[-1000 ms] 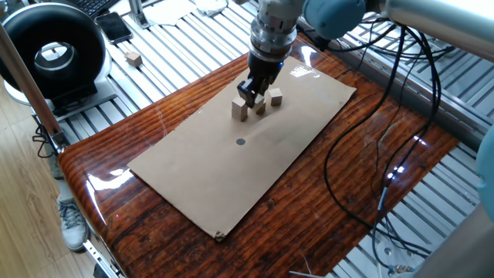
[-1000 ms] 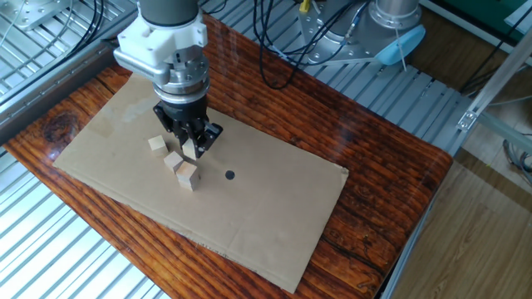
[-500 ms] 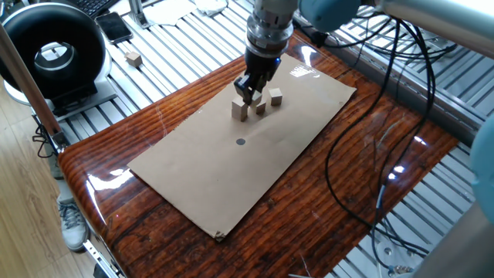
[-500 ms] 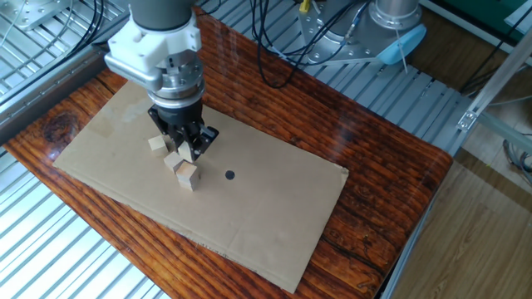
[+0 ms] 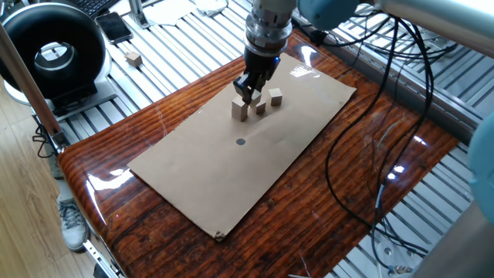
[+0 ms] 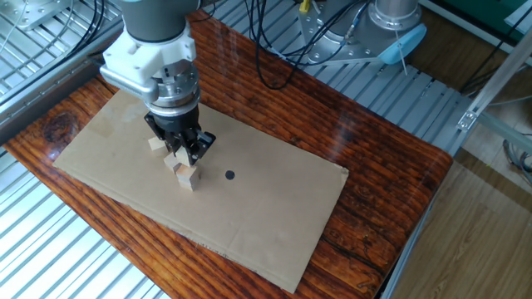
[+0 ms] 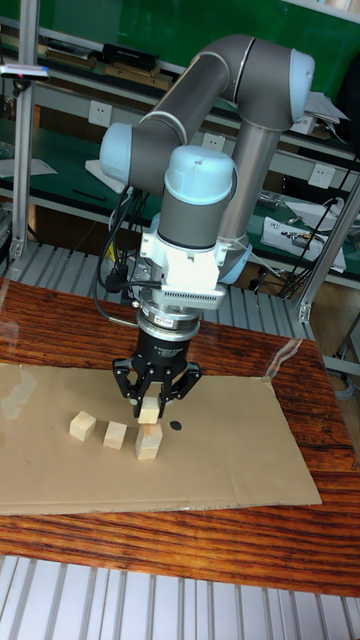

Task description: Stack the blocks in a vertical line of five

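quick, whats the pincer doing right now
Pincer: shut on a block, held just above another block on the cardboard sheet.

No text, label, brand or number can be read in any view, except the small print "Adaptive Gripper" on the black gripper body. The blocks (image 7: 148,443) are unmarked and the cardboard sheet (image 5: 231,177) has only a round black dot. In the tall fixed view, the white cards (image 7: 99,113) on the shelf behind the arm carry marks too small to make out, and the grey band (image 7: 183,295) above the gripper (image 7: 151,398) has a small white label with print. The round black device (image 5: 52,54) beyond the table's left corner has a white patch whose marking is too blurred to read.
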You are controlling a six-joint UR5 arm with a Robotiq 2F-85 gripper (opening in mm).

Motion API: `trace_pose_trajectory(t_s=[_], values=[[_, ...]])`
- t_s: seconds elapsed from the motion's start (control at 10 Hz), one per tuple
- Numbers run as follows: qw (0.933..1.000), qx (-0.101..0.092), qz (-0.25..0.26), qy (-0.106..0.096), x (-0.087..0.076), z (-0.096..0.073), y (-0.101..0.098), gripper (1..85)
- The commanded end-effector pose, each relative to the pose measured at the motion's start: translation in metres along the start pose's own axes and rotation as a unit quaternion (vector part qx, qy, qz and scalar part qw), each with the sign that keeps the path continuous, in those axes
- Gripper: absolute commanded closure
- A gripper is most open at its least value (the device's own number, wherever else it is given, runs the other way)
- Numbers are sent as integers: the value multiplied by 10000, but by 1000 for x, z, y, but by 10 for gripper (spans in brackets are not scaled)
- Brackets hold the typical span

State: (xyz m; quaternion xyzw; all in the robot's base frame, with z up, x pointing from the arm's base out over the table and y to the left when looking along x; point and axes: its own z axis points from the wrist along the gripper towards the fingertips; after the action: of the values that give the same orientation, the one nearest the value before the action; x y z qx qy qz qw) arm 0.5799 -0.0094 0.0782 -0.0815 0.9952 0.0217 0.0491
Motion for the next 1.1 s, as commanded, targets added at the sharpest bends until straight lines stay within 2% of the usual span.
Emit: trace_pose_trajectory(t_s=[0.0, 1.0], values=[[10000, -92, 32, -10, -6, -3, 5, 693], [9999, -103, 42, -35, -22, -5, 8, 693]])
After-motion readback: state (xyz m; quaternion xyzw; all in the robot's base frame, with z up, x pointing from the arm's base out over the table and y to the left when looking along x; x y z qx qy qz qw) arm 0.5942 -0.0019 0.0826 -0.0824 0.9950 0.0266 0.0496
